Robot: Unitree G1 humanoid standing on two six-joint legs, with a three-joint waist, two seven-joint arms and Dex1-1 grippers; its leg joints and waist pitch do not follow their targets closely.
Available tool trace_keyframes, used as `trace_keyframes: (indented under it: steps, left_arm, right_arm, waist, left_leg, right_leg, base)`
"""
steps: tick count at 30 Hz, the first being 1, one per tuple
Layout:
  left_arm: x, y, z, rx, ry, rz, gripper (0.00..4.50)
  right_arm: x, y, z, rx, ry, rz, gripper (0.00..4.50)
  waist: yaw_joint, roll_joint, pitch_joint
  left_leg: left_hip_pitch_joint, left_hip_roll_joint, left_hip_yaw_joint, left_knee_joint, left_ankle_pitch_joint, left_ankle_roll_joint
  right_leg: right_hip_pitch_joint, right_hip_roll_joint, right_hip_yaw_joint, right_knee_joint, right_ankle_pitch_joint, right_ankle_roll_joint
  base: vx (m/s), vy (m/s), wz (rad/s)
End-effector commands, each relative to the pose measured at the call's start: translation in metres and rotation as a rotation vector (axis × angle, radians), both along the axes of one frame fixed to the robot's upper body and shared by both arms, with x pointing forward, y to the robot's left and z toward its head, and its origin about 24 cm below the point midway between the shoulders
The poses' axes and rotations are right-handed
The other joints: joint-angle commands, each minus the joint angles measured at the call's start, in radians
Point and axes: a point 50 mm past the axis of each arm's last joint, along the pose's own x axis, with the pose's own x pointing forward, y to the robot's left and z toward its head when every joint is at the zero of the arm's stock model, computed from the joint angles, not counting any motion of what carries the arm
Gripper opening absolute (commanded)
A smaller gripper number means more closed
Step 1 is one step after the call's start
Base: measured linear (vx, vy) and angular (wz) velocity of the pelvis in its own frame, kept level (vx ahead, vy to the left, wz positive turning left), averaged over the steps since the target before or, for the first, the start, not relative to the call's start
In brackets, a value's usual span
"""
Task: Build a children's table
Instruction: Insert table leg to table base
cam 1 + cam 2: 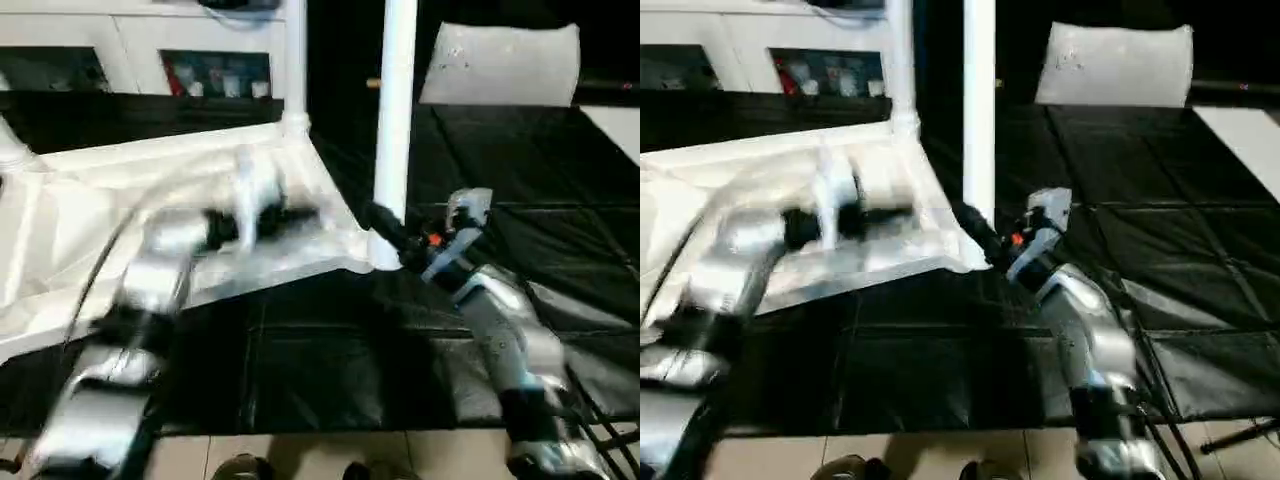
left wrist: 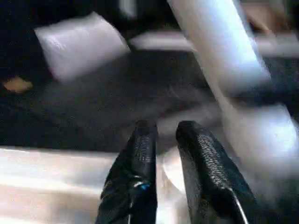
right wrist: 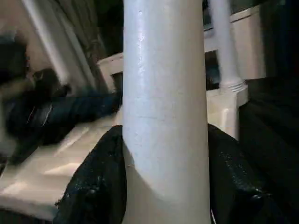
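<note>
Silver forearms fill the near edge of the head views; left gripper (image 1: 300, 215) hangs over the upturned tabletop (image 1: 60, 230), its image smeared; the left wrist view shows its two black fingers (image 2: 140, 154) a narrow gap apart with nothing between them, so I read it as released and empty, though whether it is opening or closing I cannot tell.

Just beyond that gripper a far leg (image 1: 296, 60) stands upright in its corner socket; another socketed leg shows at the tabletop's far left corner; judged: these are seated, ribbed underside up so legs drop in from above.

To the right, the right gripper (image 1: 385, 228) is clenched on the near leg (image 1: 395, 110) low down, just above the near right corner socket; the right wrist view has a pad on each side of the shaft (image 3: 163, 93); leg upright; held low probably to steer or press it into the socket; how fully it is seated I cannot tell.

Beyond and right of this gripper, a white pillow-like slab (image 1: 500, 65) on black matting; a white cabinet (image 1: 140, 40) behind the tabletop.

No readable writing or brand anywhere.
</note>
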Motion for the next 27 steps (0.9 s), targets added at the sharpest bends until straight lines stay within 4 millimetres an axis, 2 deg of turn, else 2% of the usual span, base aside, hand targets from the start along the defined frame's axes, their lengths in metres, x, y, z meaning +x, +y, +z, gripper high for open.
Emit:
trace_keyframes:
  steps: [1, 5, 6, 8, 10, 11, 12, 15, 17, 20, 24, 25, 27]
  left_arm:
    - [0.007, 0.0, 0.005, -0.004, 0.006, 0.101, 1.26]
    - [0.013, -0.018, 0.019, -0.049, -0.009, 0.157, 1.36]
    - [0.015, -0.031, 0.031, -0.082, -0.024, 0.154, 1.36]
    - [0.012, -0.042, 0.04, -0.124, -0.027, 0.121, 1.42]
    - [0.001, -0.062, 0.052, -0.168, -0.039, 0.009, 1.42]
    - [-0.001, -0.064, 0.054, -0.168, -0.042, -0.007, 1.42]
    - [-0.009, -0.072, 0.057, -0.163, -0.055, -0.068, 1.42]
    - [-0.019, -0.083, 0.06, -0.15, -0.068, -0.138, 1.42]
    - [-0.025, -0.088, 0.061, -0.14, -0.074, -0.17, 1.42]
    - [-0.03, -0.093, 0.061, -0.138, -0.067, -0.194, 1.42]
    - [-0.035, -0.094, 0.058, -0.125, -0.061, -0.225, 1.42]
    - [-0.036, -0.093, 0.057, -0.129, -0.062, -0.222, 1.42]
    - [-0.028, -0.085, 0.053, -0.134, -0.048, -0.149, 1.42]
  right_arm:
    - [-0.003, 0.004, 0.005, -0.002, -0.019, 0.038, 1.9]
    - [-0.005, 0.01, 0.0, -0.042, 0.0, 0.061, 1.9]
    - [-0.005, 0.013, -0.003, -0.071, 0.017, 0.066, 1.9]
    - [-0.004, 0.014, -0.006, -0.093, 0.036, 0.054, 1.9]
    - [-0.002, 0.013, -0.01, -0.132, 0.071, 0.023, 1.9]
    - [-0.001, 0.013, -0.01, -0.135, 0.075, 0.019, 1.9]
    - [-0.001, 0.012, -0.011, -0.143, 0.08, 0.008, 1.9]
    - [0.0, 0.011, -0.012, -0.15, 0.082, -0.003, 1.9]
    - [0.0, 0.011, -0.012, -0.157, 0.082, -0.009, 1.9]
    - [0.001, 0.01, -0.013, -0.166, 0.084, -0.017, 1.9]
    - [0.002, 0.01, -0.013, -0.171, 0.083, -0.024, 1.9]
    - [0.002, 0.01, -0.012, -0.171, 0.078, -0.029, 1.9]
    - [0.004, 0.009, -0.01, -0.171, 0.068, -0.046, 1.9]
  waist:
    - [0.004, -0.013, -0.082]
    - [0.009, -0.015, -0.086]
    - [0.011, -0.014, -0.088]
    - [0.013, -0.017, -0.091]
    - [0.015, -0.019, -0.093]
    - [0.017, -0.02, -0.093]
    - [0.019, -0.016, -0.092]
    - [0.021, -0.019, -0.091]
    - [0.021, -0.017, -0.09]
    - [0.02, -0.018, -0.089]
    - [0.018, -0.016, -0.089]
    - [0.019, -0.013, -0.089]
    - [0.016, -0.013, -0.089]
  left_leg:
    - [0.022, 0.11, -0.049, -0.065, -0.123, 0.071]
    - [0.018, 0.106, -0.047, -0.06, -0.095, 0.079]
    - [0.018, 0.107, -0.048, -0.06, -0.086, 0.083]
    - [0.016, 0.109, -0.049, -0.058, -0.064, 0.092]
    - [0.015, 0.108, -0.048, -0.056, -0.055, 0.097]
    - [0.013, 0.106, -0.048, -0.055, -0.044, 0.101]
    - [0.014, 0.106, -0.047, -0.055, -0.044, 0.105]
    - [0.013, 0.104, -0.045, -0.052, -0.049, 0.108]
    - [0.012, 0.103, -0.046, -0.053, -0.057, 0.105]
    - [0.014, 0.103, -0.046, -0.054, -0.076, 0.094]
    - [0.016, 0.106, -0.049, -0.055, -0.086, 0.084]
    - [0.016, 0.107, -0.049, -0.055, -0.088, 0.08]
    - [0.017, 0.106, -0.048, -0.055, -0.093, 0.076]
  right_leg:
    - [0.056, -0.14, 0.09, -0.088, -0.238, -0.146]
    - [0.058, -0.138, 0.089, -0.087, -0.22, -0.137]
    - [0.058, -0.138, 0.088, -0.084, -0.195, -0.143]
    - [0.059, -0.138, 0.088, -0.078, -0.14, -0.156]
    - [0.062, -0.142, 0.088, -0.073, -0.11, -0.172]
    - [0.063, -0.142, 0.087, -0.072, -0.098, -0.18]
    - [0.062, -0.142, 0.088, -0.073, -0.101, -0.181]
    - [0.063, -0.139, 0.087, -0.077, -0.116, -0.173]
    - [0.064, -0.137, 0.086, -0.08, -0.137, -0.165]
    - [0.063, -0.134, 0.085, -0.085, -0.181, -0.15]
    - [0.062, -0.135, 0.086, -0.085, -0.187, -0.142]
    - [0.062, -0.135, 0.086, -0.084, -0.184, -0.145]
    - [0.061, -0.133, 0.086, -0.085, -0.177, -0.148]
  base:
    - [0.0, 0.0, 0.0]
    - [0.0, 0.0, 0.0]
    - [0.0, 0.0, 0.0]
    - [0.0, 0.0, 0.0]
    - [0.0, 0.0, 0.0]
    - [0.0, 0.0, 0.0]
    - [0.0, 0.0, 0.0]
    - [0.0, 0.0, 0.0]
    - [0.0, 0.0, 0.0]
    - [0.0, 0.0, 0.0]
    - [0.0, 0.0, 0.0]
    - [0.0, 0.0, 0.0]
    - [0.0, 0.0, 0.0]
